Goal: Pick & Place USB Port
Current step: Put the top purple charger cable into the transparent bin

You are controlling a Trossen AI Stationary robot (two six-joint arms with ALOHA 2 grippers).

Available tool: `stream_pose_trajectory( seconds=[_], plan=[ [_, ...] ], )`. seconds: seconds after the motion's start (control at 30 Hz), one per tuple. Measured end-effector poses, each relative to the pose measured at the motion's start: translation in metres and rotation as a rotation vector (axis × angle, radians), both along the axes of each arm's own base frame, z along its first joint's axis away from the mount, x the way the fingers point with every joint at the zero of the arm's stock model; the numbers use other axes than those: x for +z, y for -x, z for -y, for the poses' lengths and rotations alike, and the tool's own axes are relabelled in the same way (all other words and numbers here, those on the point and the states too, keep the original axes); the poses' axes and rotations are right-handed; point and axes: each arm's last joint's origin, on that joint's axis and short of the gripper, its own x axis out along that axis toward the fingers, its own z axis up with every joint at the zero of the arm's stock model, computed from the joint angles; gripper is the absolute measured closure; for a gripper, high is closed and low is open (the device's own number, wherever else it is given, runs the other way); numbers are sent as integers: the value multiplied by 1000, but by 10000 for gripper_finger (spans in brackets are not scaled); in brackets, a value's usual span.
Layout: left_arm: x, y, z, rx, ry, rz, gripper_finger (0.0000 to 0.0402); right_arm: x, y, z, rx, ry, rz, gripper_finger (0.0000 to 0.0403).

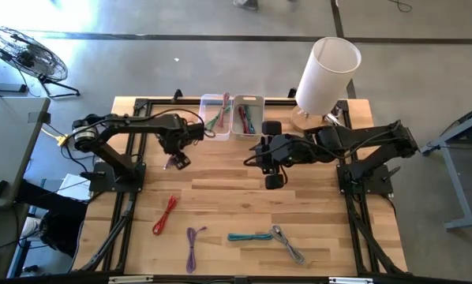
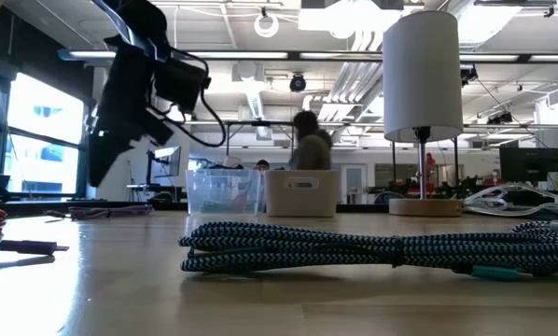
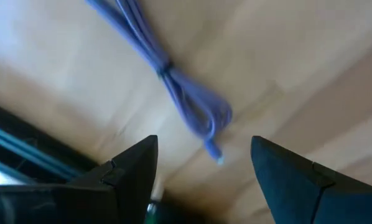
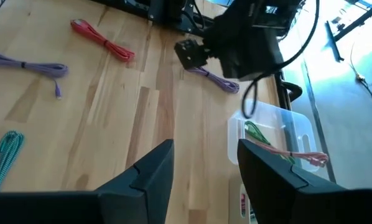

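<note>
On the wooden surface [image 1: 220,189] a purple cable [image 3: 173,81] lies just beside the clear bin [image 4: 285,134], under the left gripper [image 3: 201,180], fingers apart and empty; the right gripper [image 4: 201,168] hovers mid-surface, likewise.

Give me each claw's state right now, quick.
Left claw: open, holding nothing, above a purple cable.
Right claw: open, holding nothing.
</note>
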Motion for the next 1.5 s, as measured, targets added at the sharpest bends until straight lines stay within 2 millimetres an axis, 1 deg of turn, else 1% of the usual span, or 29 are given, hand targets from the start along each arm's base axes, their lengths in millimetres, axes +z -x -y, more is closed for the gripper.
stream_pose_trajectory(
  seconds=[0.17,0.33,0.67,0.77,0.9,1.03,1.2,1.27,1.33,1.4,1.47,1.5],
  plan=[
    [-1,-3,-10,24,-49,62,149,-1,1,0,13,-2,-14,233],
    [-1,-5,-12,0,-98,64,149,-2,1,0,13,-4,-23,233],
    [-2,-11,-15,3,-134,123,149,-4,3,0,10,-3,-48,233],
    [-10,-10,-16,14,-144,145,149,-4,3,0,10,-3,-50,233],
    [-22,1,-20,96,-110,127,149,-4,4,0,12,-4,-60,233],
    [-34,10,-23,127,-122,108,149,-6,5,0,18,-20,-75,233],
    [-50,13,-24,139,-102,207,151,-6,4,0,18,-20,-75,233],
    [-54,16,-22,141,-94,210,166,-6,4,0,18,-20,-75,233],
    [-60,20,-19,140,-86,196,206,-6,5,0,18,-20,-77,233],
    [-65,24,-17,134,-80,190,272,-6,5,0,16,-21,-81,233],
    [-67,26,-16,75,-70,184,353,-6,5,0,9,-27,-85,233],
    [-67,26,-15,50,-64,183,373,-7,6,0,7,-28,-90,233]
  ],
)
